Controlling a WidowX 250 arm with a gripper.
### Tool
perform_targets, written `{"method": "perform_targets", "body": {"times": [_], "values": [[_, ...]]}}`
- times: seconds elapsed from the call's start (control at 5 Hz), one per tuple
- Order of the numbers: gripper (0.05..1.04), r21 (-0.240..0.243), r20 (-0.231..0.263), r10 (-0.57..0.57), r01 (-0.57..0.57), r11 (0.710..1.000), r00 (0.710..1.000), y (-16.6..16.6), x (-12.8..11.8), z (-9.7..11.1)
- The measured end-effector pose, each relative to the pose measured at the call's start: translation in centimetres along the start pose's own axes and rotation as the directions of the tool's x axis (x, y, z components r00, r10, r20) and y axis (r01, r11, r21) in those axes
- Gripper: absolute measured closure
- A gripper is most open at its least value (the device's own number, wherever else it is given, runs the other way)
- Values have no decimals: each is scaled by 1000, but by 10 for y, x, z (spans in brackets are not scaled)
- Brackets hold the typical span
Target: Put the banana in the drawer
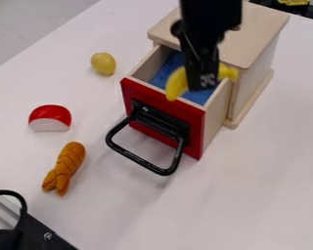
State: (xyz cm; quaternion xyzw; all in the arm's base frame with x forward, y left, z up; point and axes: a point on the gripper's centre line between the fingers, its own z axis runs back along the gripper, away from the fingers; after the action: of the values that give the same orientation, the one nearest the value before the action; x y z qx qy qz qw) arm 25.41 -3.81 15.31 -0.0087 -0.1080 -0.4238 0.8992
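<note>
Camera view: Banana hanging over the open drawer

Nearest, a twisted bread piece is lying on the white counter, with a red-and-white piece sitting beyond it. The black handle is jutting out from the open drawer, whose blue lining is showing inside. Above that opening, the gripper is holding the banana, its fingers clamping the middle while both ends are sticking out. The fruit is looking like a toy: probably weighing little, fairly stiff, its smooth skin perhaps offering modest friction. Its curve is likely inviting a swivel, so a mid-length hold is suiting it best. Farther back, a yellow fruit is resting left of the wooden cabinet.
</note>
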Motion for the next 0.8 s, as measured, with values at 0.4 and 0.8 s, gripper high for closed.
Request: {"method": "perform_targets", "body": {"times": [0.4,0.8], "values": [[715,58,-72,23,-19,998,997,41,-9,-14],[715,75,-134,-93,104,992,987,58,-9,-37]]}}
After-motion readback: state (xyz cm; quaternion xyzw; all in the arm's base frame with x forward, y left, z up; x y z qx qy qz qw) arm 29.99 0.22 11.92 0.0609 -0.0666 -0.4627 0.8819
